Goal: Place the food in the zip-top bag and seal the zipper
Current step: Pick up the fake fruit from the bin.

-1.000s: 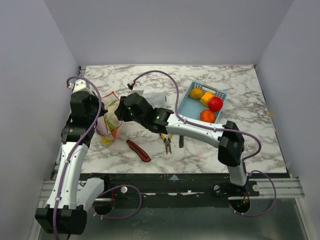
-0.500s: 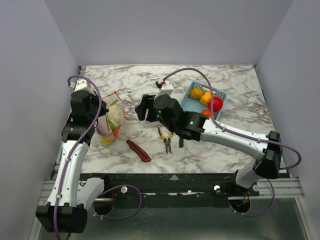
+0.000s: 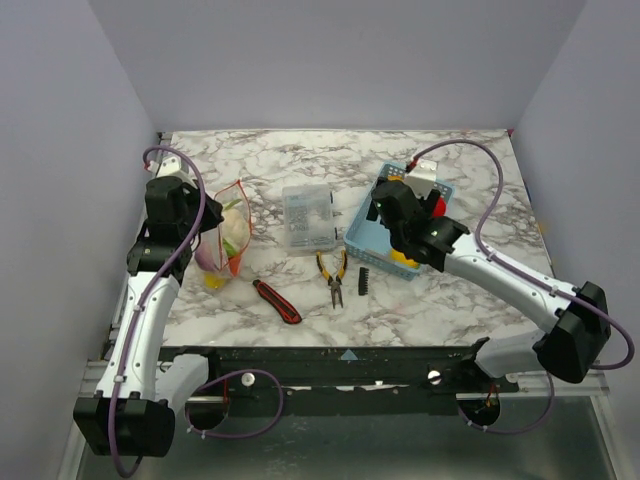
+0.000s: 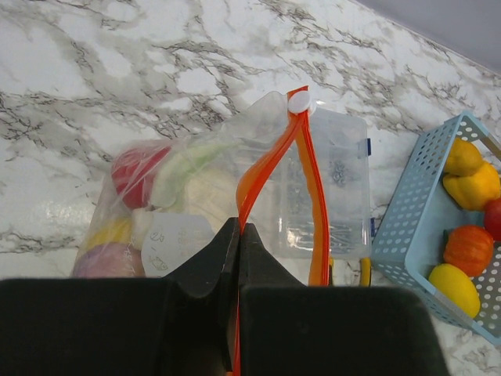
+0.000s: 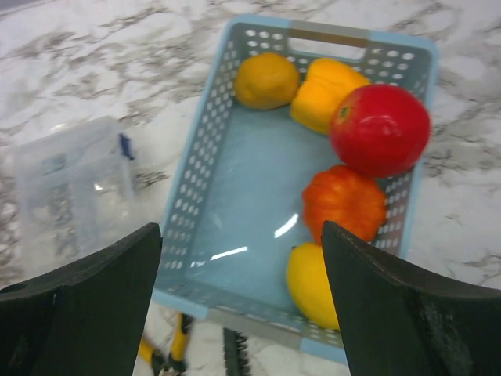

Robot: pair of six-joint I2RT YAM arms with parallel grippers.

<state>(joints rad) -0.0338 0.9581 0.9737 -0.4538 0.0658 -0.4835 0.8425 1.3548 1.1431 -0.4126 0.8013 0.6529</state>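
Right arm has swung off the zip-top bag (image 3: 225,238) and clear across the table since a sec ago. The right gripper (image 5: 243,301) now hangs over the light blue basket (image 5: 196,196), jaws spread wide w/ nothing btwn them. Left gripper (image 4: 238,249) hasn't budged: it's pinched shut on the bag's mouth edge, holding the red-orange zipper (image 4: 316,204) up so the mouth gapes. The bag sits at the table's left side, already part-filled, w/ red, green, yellow and purple pieces showing thru the plastic. More food is left in the basket. Step in hand looks like picking the next piece. Best bet IMO is the round yellow piece (image 5: 266,78) in the far corner, since it has bare basket floor on one side for a finger. The red fruit (image 5: 380,129) is wedged btwn the yellow pepper (image 5: 325,90), the orange piece (image 5: 344,205) and the basket wall, so less room there. Come straight down and grip across the middle; these glossy things prob. squirt out of an off-centre pinch. Keep fingers off the perforated wall, then lift above the rim before travelling. The clear compartment box (image 3: 309,220) lies near the basket's left side and the pliers (image 3: 333,276) lie near its front corner, so carry high over both. The bag mouth is narrow, so aim the drop btwn the zipper lips.
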